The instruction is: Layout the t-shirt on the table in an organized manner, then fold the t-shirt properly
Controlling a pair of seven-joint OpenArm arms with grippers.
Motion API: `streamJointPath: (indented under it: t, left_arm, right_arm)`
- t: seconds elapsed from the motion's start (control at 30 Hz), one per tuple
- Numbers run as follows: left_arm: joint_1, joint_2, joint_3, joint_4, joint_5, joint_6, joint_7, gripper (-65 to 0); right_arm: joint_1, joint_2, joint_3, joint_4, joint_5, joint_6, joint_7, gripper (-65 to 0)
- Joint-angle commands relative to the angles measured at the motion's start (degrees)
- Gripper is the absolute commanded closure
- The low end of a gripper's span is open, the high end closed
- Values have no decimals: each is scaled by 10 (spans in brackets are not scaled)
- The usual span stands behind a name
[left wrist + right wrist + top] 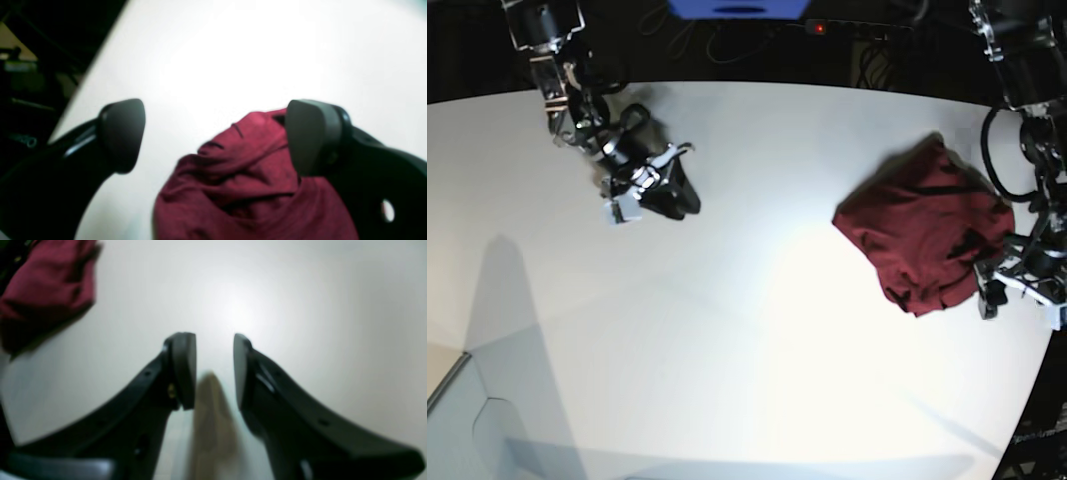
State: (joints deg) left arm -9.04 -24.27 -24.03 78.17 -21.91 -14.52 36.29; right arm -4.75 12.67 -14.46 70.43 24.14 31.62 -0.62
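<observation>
Maroon t-shirt (927, 240) lies bunched on the table (747, 330); left gripper (213, 136), jaws wide and empty, should pinch one hem edge, right gripper (214, 370) half-parted, empty.

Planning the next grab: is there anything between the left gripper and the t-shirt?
Nothing visible is in the way. The left gripper hangs with its jaws wide open right over the bunched t-shirt, at its edge on the table. No other object lies on the cloth or beside it.
</observation>
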Motion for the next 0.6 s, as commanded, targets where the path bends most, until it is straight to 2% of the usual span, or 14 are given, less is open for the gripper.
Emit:
streamJointPath:
  t: [0.0,0.13,0.33,0.4,0.57]
  left_arm:
    - [-34,-12,10,-7,4,3,-21,-650]
    - [-100,1,68,-122,41,2,-32,-650]
    - [-136,11,163,-249,72,2,-131,-650]
    - [-152,11,190,-277,75,2,-149,-650]
    - [-153,3,219,-307,74,2,-124,-650]
  right_arm:
    - [1,-14,-14,26,3,8,8,-198]
    - [-32,-37,-50,81,3,7,8,-198]
    - [-66,-40,-91,133,3,7,-30,-198]
    - [-66,-39,-93,136,3,7,-36,-197]
    - [-70,-30,-91,137,3,7,-36,-197]
